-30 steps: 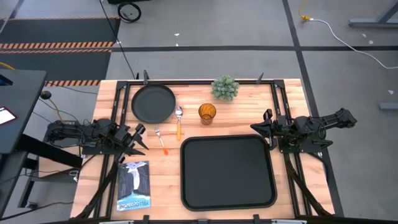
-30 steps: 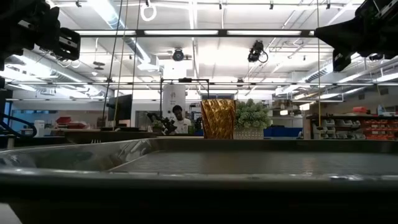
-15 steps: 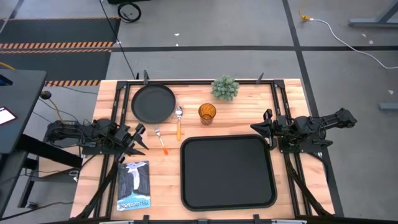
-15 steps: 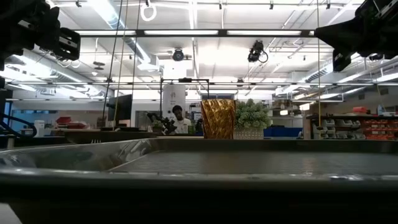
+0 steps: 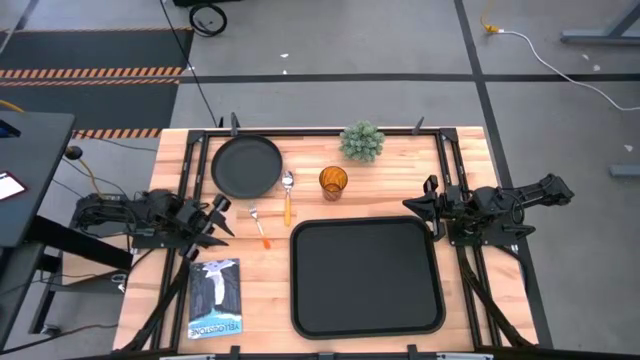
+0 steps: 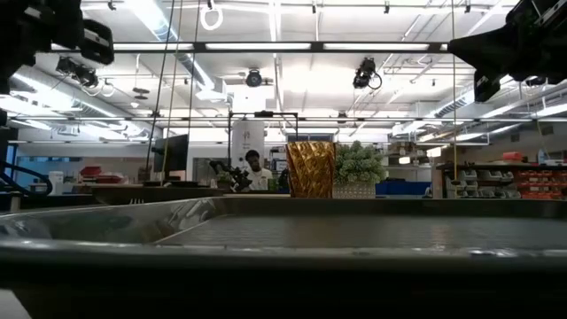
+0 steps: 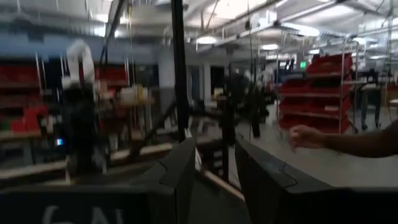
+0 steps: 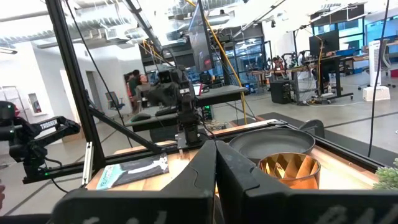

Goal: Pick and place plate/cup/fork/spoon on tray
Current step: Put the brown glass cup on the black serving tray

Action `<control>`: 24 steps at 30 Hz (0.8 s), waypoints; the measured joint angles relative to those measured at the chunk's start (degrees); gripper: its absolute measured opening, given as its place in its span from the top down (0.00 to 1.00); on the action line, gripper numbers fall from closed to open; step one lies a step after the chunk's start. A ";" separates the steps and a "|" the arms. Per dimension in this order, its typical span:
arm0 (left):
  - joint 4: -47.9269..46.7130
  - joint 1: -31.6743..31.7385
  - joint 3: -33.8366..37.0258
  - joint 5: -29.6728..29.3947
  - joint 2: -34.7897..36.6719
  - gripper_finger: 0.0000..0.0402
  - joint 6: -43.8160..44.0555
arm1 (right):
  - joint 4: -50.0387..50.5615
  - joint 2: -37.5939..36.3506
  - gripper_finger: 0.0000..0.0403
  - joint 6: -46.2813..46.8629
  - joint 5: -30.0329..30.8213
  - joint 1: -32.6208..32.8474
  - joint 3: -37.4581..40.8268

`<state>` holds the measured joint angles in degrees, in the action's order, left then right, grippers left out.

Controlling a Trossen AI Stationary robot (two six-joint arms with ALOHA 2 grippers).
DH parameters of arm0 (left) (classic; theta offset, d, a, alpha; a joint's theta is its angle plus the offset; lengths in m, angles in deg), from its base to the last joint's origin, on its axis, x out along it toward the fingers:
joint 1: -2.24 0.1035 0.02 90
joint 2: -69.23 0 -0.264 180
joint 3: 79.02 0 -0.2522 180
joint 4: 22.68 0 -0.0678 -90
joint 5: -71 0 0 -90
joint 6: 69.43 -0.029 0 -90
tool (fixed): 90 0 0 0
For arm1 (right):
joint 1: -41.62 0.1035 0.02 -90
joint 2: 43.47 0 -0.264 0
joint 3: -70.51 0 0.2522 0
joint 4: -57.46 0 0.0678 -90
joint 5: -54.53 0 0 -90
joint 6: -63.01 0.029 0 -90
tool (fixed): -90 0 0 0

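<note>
The round black plate (image 5: 246, 166) lies at the table's far left. Right of it are the spoon (image 5: 288, 195) and the fork (image 5: 260, 228), both orange-handled and flat on the wood. The amber cup (image 5: 333, 182) stands upright behind the black rectangular tray (image 5: 366, 275), which lies flat near the front. My left gripper (image 5: 226, 218) hovers open at the table's left edge, left of the fork, with nothing between its fingers (image 7: 180, 174). My right gripper (image 5: 410, 205) hovers shut at the right edge, beside the tray's far right corner, its fingers (image 8: 205, 174) pointing toward the cup (image 8: 289, 171) and plate (image 8: 273, 143).
A small potted plant (image 5: 362, 141) stands at the far edge behind the cup. A booklet (image 5: 215, 297) lies near the front left corner, left of the tray. Black frame rails run along the table's left, right and far edges. A person's hand (image 7: 305, 135) shows beyond the table.
My left gripper has tipped its fingers upward a little while staying at the table's left edge, still open. Nothing on the table has moved.
</note>
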<state>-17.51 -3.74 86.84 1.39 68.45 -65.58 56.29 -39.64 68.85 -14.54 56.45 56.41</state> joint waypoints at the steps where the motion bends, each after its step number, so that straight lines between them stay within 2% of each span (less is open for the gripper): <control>1: 1.47 0.00 0.00 -0.01 -0.01 0.69 -0.01 | 0.00 0.00 0.97 0.00 0.00 0.00 -0.02; 5: 4.34 0.00 0.00 -0.01 -0.01 0.69 -0.04 | 0.02 0.00 0.97 0.00 0.00 -0.01 -0.01; 15: 4.46 0.01 0.00 -0.04 -0.03 0.69 -0.05 | -0.08 0.00 0.97 -0.76 0.25 0.00 0.00; 21: 5.66 0.02 0.02 -0.28 -0.04 0.69 -0.10 | -3.25 0.00 0.97 -12.90 0.44 -0.02 -0.01; 24: 5.66 0.01 0.01 -1.65 -0.04 0.69 -0.07 | -4.09 0.00 0.97 -15.84 0.46 -0.02 0.00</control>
<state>-11.85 -3.73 86.85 -0.26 68.41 -65.65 52.20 -39.64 53.02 -14.08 56.43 56.41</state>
